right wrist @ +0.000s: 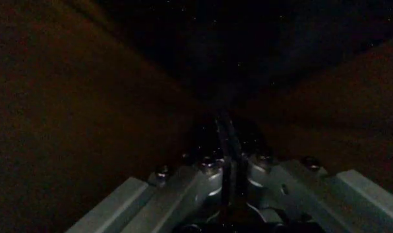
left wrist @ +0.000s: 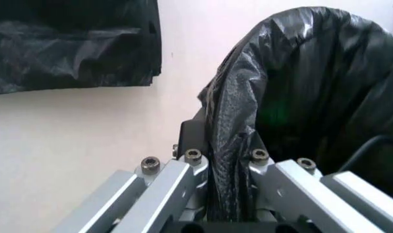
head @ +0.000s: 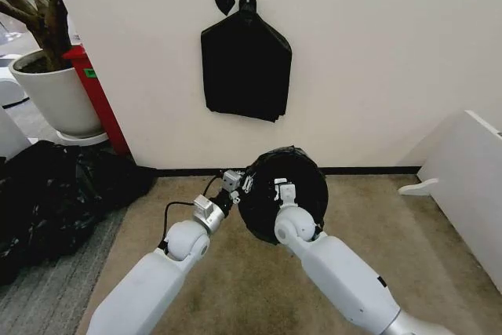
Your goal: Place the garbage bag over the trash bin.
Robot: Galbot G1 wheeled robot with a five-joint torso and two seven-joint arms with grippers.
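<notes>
The glossy black garbage bag (head: 296, 174) lines the round, open trash bin on the floor at the foot of the wall. My left gripper (head: 238, 186) is at the bag's left side. In the left wrist view this gripper (left wrist: 229, 194) is shut on a gathered fold of the bag (left wrist: 300, 77). My right gripper (head: 284, 194) reaches into the open bin from the front. In the right wrist view, dark plastic surrounds it and its fingers (right wrist: 213, 165) are pressed together on a thin dark film of bag.
A flat black bundle of bags (head: 245, 64) hangs from a wall hook above. A large heap of black sheeting (head: 55, 194) lies on the floor to the left, beside a white plant pot (head: 55, 96) and a red stand (head: 98, 100). A white panel (head: 471, 186) stands to the right.
</notes>
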